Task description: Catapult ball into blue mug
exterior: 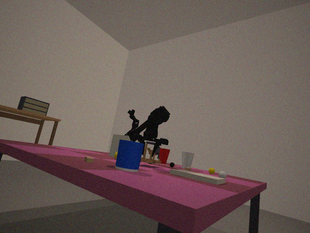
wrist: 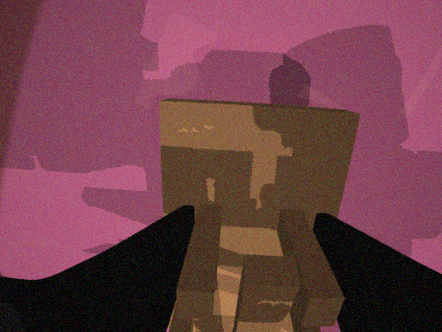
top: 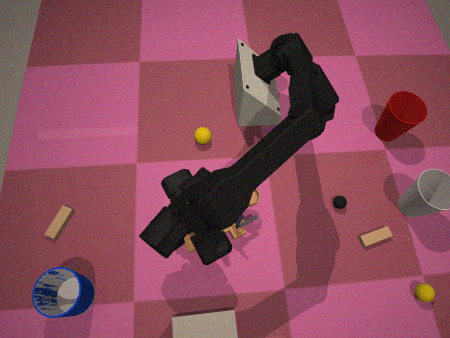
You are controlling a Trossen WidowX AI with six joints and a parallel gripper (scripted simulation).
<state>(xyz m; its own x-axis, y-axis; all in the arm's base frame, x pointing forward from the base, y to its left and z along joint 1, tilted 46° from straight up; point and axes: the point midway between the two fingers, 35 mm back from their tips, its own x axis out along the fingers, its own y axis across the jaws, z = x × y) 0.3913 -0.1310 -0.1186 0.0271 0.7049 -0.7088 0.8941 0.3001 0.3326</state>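
The wooden catapult [top: 236, 231] [exterior: 150, 160] [wrist: 207, 121] is mostly hidden under the arm in the top view; its base board and uprights show in the wrist view. My gripper [wrist: 254, 220] [exterior: 148, 154] is shut on the catapult's frame, one finger on each side. Whether the base touches the table is unclear. Part of the catapult's cup [top: 254, 196] shows beyond the arm; its contents are not clear. The blue mug [top: 85, 294] [exterior: 129, 155] stands upright at the lower left. Yellow balls [top: 202, 135] [top: 424, 292], a black ball [top: 339, 202] [exterior: 171, 164] and a white ball [exterior: 222, 174] rest on the table.
A red cup [top: 392, 122] [exterior: 164, 155] and a white cup [top: 414, 202] [exterior: 187, 160] stand at the right. Small wooden blocks [top: 58, 222] [top: 375, 236] lie on both sides. A pale slab [top: 203, 325] [exterior: 197, 176] lies at the lower edge. A grey wedge [top: 252, 109] stands beside the arm.
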